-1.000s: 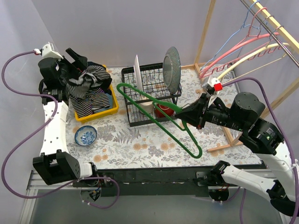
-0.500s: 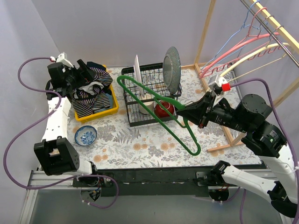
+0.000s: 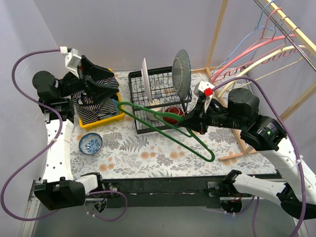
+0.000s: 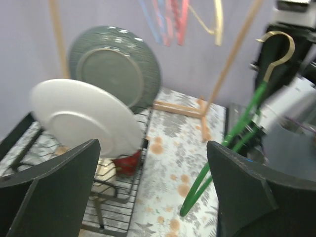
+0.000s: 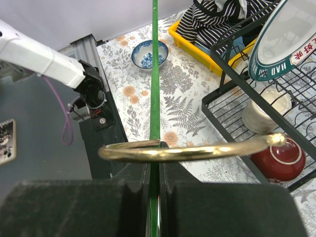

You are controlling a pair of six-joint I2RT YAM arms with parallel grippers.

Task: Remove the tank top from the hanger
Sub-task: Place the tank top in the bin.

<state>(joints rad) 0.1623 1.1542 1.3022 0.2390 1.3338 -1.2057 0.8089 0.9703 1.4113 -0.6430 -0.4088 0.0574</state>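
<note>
The striped black-and-white tank top [image 3: 95, 105] lies bunched in the yellow bin [image 3: 116, 114], off the hanger; the right wrist view shows it too [image 5: 217, 19]. My left gripper [image 3: 109, 87] hovers above the bin, open, with nothing between its fingers [image 4: 49, 192]. The green hanger [image 3: 163, 126] is bare and slants over the table and dish rack. My right gripper [image 3: 191, 121] is shut on it just below its gold hook [image 5: 197, 150], the green neck [image 5: 155, 98] pinched between the jaws. From the left wrist, the hanger [image 4: 232, 143] is ahead on the right.
A black dish rack [image 3: 160, 101] holds a white plate [image 3: 145, 76], a grey plate [image 3: 180, 69], a cup and a red bowl [image 3: 173, 116]. A blue patterned bowl [image 3: 90, 144] sits front left. A wooden rail at the right carries several coloured hangers [image 3: 256, 47].
My left gripper has let go of the tank top, risen from the bin and turned toward the rack. My right arm has barely moved the bare hanger.
</note>
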